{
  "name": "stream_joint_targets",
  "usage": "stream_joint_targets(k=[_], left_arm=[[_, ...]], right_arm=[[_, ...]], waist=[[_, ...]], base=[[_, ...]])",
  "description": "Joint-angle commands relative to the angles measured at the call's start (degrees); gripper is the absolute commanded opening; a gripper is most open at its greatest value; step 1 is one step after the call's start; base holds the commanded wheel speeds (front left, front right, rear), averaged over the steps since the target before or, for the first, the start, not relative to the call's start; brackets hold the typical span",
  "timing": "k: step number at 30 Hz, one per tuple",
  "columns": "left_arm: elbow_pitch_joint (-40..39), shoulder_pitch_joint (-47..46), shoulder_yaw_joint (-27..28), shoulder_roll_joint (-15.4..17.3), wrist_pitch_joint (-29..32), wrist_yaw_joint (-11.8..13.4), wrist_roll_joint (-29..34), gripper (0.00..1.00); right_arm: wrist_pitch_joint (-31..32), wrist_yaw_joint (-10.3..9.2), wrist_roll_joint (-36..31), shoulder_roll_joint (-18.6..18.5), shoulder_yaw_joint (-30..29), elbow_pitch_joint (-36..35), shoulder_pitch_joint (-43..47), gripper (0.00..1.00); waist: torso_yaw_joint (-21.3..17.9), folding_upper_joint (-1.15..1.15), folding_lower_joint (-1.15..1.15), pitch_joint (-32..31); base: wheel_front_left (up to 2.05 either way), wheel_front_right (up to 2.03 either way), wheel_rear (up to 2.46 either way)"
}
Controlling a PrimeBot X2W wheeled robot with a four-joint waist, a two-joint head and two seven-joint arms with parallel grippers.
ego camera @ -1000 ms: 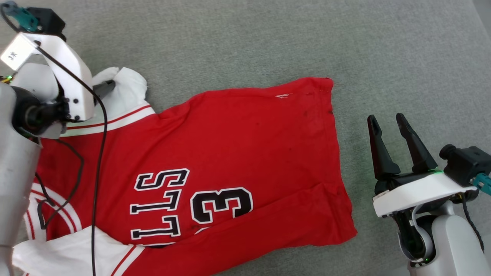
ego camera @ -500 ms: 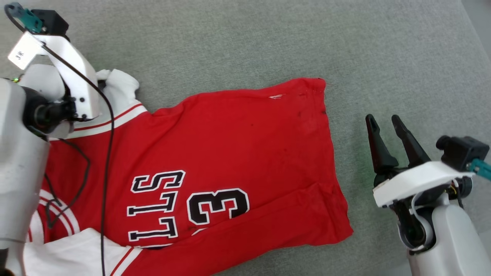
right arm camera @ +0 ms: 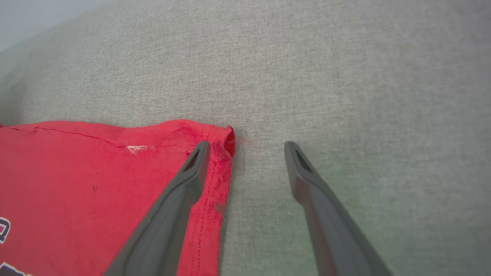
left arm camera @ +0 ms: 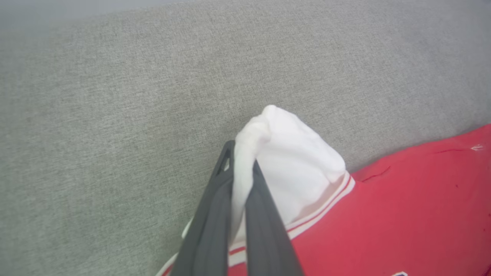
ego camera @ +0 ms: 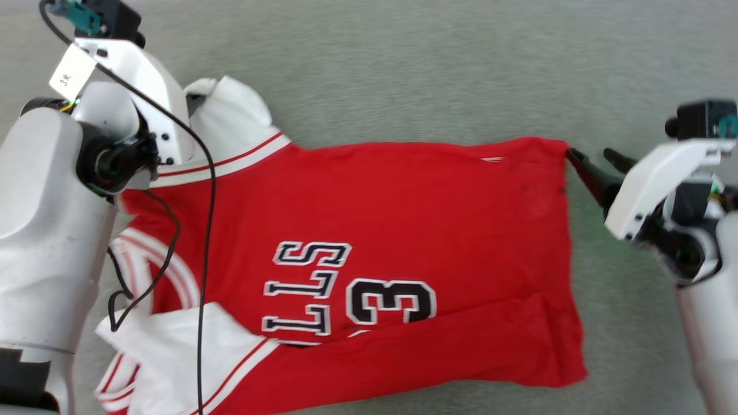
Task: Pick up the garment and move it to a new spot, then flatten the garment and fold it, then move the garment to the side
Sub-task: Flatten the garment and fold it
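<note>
Left gripper [left arm camera: 241,155] clamps tight on the white sleeve [left arm camera: 291,161] of the garment [ego camera: 403,207]; right gripper [right arm camera: 247,145] is spread wide, holding nothing, one finger over the red hem corner [right arm camera: 226,140]. Beyond them the garment lies lettering-up on the grey fabric surface [ego camera: 438,75]

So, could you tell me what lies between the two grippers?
In the head view, the red jersey spans from the left gripper to the right gripper.
</note>
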Motion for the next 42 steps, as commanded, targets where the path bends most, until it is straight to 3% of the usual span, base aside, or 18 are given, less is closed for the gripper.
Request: stream_joint_targets(k=[1, 5, 12, 13, 14, 15, 24, 30, 34, 42], left_arm=[[-0.56, -0.90, -0.36, -0.72, -0.78, -0.29, -0.16, 0.00], [-1.71, -1.82, -1.91, -1.47, -2.44, -0.35, -0.40, 0.00], [-2.23, -2.61, -3.92, -2.44, -4.20, -0.44, -2.22, 0.00], [-2.12, -2.59, -4.72, -2.27, -4.78, -0.45, -2.87, 0.00], [-2.12, -2.59, -4.72, -2.27, -4.78, -0.45, -2.87, 0.00], [-2.05, -2.29, -5.39, -2.15, -5.41, -0.46, -3.60, 0.00], [-1.99, 1.29, -7.02, 0.35, -8.30, -0.46, -6.46, 0.00], [-5.13, 8.15, -7.31, 3.45, -10.20, -0.10, -7.11, 0.00], [-9.02, 14.93, -7.86, 5.63, -9.65, 1.65, -7.45, 0.00], [-18.40, 30.36, -6.56, 8.47, -10.73, 7.47, -10.60, 0.00]], right_arm=[[2.20, -0.05, -0.03, -0.93, 0.60, 1.16, -1.79, 1.00], [8.04, -0.04, -1.03, -2.92, 2.37, 5.11, -6.07, 1.00], [15.24, -0.04, -1.52, -2.39, 4.25, 13.08, -7.76, 1.00], [17.46, -0.01, -1.41, -1.57, 4.40, 15.10, -7.49, 0.18], [17.46, -0.01, -1.41, -1.57, 4.40, 15.10, -7.49, 0.18], [18.10, 0.05, -1.21, -1.37, 4.36, 15.83, -7.92, 0.00], [11.67, -0.04, -2.81, -3.81, 2.19, 9.65, -8.66, 0.00], [8.29, -0.05, -4.31, -3.24, 1.05, 3.03, -1.77, 0.00], [7.79, -0.05, -4.10, -2.73, 0.42, -1.45, 5.02, 0.00], [6.69, -0.05, -3.70, -1.22, -1.43, -8.78, 18.31, 0.00]], waist=[[2.88, 0.00, 0.00, 0.55], [5.51, 0.00, 0.00, 1.63], [8.26, 0.00, 0.00, 2.79], [8.57, 0.00, 0.00, 2.77], [8.57, 0.00, 0.00, 2.77], [8.75, 0.00, 0.00, 2.57], [7.79, 0.00, 0.00, -1.51], [6.53, 0.00, 0.00, -6.14], [6.40, 0.00, 0.00, -8.84], [6.49, 0.00, 0.00, -13.04]], base=[[0.00, 0.00, 0.00], [0.00, 0.00, 0.00], [0.00, 0.00, 0.00], [0.00, 0.00, 0.00], [0.00, 0.00, 0.00], [0.00, 0.00, 0.00], [0.00, 0.00, 0.00], [0.00, 0.00, 0.00], [0.00, 0.00, 0.00], [0.00, 0.00, 0.00]])
